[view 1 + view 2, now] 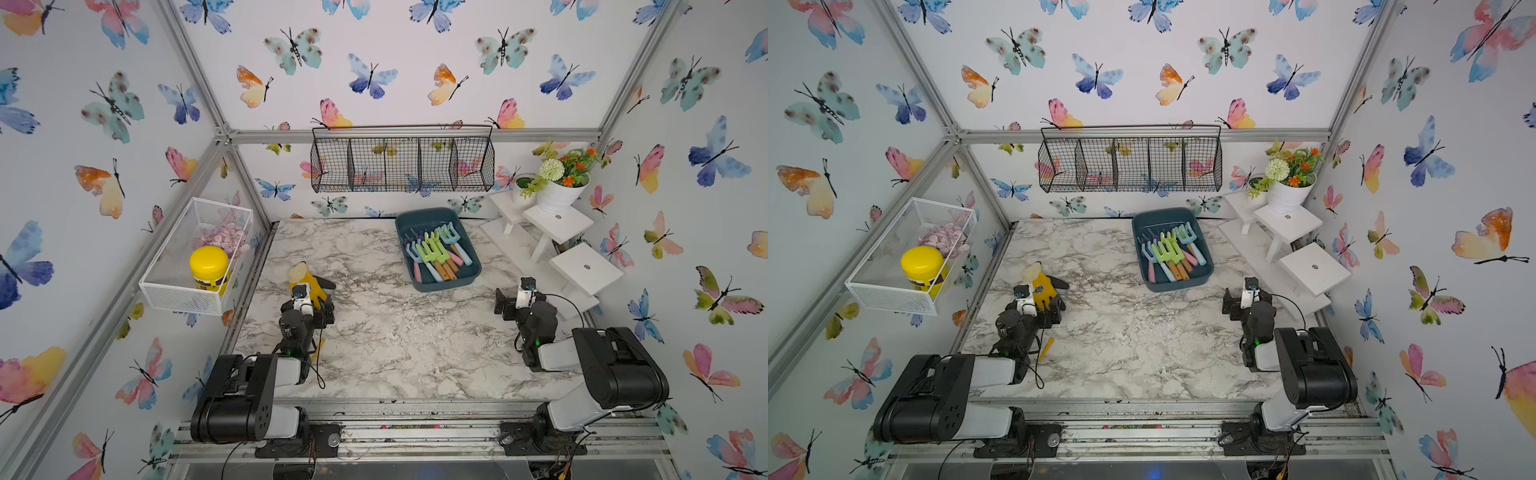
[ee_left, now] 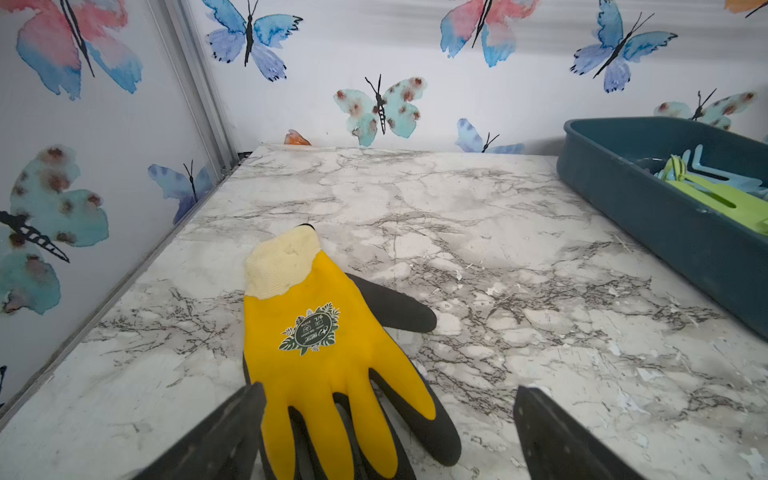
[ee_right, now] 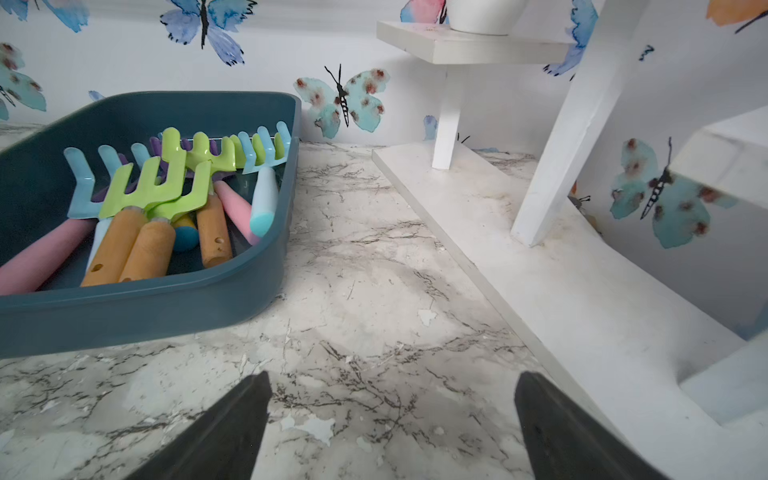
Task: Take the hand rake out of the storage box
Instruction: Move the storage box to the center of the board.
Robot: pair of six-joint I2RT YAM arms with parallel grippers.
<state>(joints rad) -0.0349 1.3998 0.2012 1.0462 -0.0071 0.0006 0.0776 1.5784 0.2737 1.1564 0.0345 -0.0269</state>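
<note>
My left gripper (image 2: pixel 388 390) and right gripper (image 3: pixel 392 378), jaws apart and empty, both stand clear of the storage box (image 3: pixel 174 316); the hand rakes (image 3: pixel 166 183) lie heaped inside it, handles toward me.

Marble tabletop (image 1: pixel 395 332) — storage box (image 1: pixel 451 283) rear, yellow glove (image 1: pixel 318 292) left, white step stand (image 1: pixel 557 224) right; yellow piece (image 1: pixel 1045 348), perhaps plastic.

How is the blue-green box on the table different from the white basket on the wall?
The storage box is solid dark teal plastic; the white mesh basket is see-through mesh. The storage box sits on the marble table; the white mesh basket is mounted up on the side wall. The storage box holds hand rakes; the white mesh basket holds a yellow-lidded jar. Both are rectangular and open-topped.
</note>
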